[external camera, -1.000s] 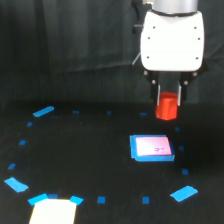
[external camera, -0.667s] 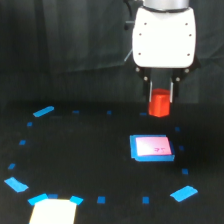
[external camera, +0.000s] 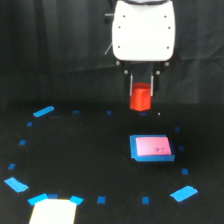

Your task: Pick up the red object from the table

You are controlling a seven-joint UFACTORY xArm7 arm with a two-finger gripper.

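Observation:
The red object (external camera: pixel 140 97) is a small red-orange block held between the fingers of my gripper (external camera: pixel 141 92), which is shut on it. It hangs in the air above the black table (external camera: pixel 90 160), clear of the surface. The white gripper body (external camera: pixel 144 31) fills the top centre of the exterior view. The block's upper part is in plain view between the fingers.
A flat blue-edged square with a pink top (external camera: pixel 151 148) lies on the table below and slightly to the exterior view's right of the block. Blue tape marks (external camera: pixel 43 111) ring the table. A pale yellow-white patch (external camera: pixel 52 212) sits at the bottom left.
The gripper has moved toward the exterior view's left and upward with the red block still held in it. The things on the table have not moved.

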